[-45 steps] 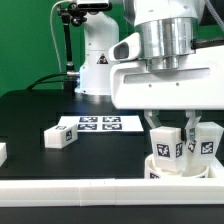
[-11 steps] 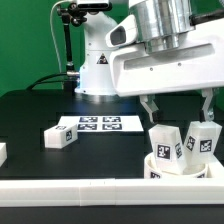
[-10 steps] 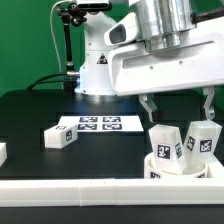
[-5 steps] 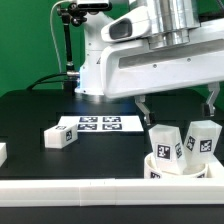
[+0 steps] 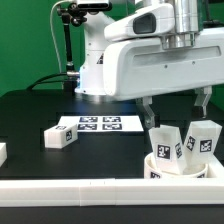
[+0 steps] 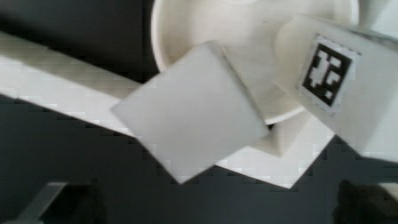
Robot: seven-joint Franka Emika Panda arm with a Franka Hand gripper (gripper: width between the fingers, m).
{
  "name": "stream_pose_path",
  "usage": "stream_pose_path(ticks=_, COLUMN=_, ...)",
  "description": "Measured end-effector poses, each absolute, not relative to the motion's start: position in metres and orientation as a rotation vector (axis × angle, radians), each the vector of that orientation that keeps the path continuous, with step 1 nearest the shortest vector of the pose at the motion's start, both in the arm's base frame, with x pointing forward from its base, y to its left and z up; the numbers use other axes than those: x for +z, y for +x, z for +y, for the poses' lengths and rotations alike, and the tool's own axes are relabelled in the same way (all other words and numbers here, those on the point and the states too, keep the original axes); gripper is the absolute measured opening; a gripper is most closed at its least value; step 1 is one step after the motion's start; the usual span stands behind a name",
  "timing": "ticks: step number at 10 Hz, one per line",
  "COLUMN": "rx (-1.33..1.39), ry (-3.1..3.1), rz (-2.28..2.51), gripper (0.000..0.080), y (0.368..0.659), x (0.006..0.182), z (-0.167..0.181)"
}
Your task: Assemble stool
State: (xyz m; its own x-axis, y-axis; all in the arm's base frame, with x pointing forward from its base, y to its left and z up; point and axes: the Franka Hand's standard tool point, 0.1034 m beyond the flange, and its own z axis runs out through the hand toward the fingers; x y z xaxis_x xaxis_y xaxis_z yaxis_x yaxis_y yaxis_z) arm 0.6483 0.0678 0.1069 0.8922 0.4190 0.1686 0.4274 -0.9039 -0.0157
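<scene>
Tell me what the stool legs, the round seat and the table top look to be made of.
Stool legs: probably rigid white plastic with a matte finish, going by their flat even faces, crisp edges and printed black-and-white tags.
Round seat: apparently the same white plastic, with a smooth, uniformly coloured curved rim.
Table top: black and matte with hardly any reflection. Whether it is a sheet or a cloth cannot be told.

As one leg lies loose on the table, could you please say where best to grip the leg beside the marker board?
Probably grip the leg across its two long sides, mid-length, with the pincer coming straight down: it lies flat, its long sides exposed.
</scene>
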Motion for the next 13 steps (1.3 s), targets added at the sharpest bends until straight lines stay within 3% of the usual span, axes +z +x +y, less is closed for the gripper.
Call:
stream_pose_path(ticks=5, rx=-0.205, ry=-2.925, rz=-1.142, gripper=0.0649, y=0.646, x=0.097, z=0.069)
stream_pose_path(ticks=12, rx=-0.143, ry=-2.92, rz=-1.135, gripper=0.0636, y=0.642, x=0.083, z=0.065)
stream_pose_path(ticks=13, rx=-0.143, ry=-2.92, rz=-1.134, gripper=0.0465, y=0.642, x=0.082, z=0.064)
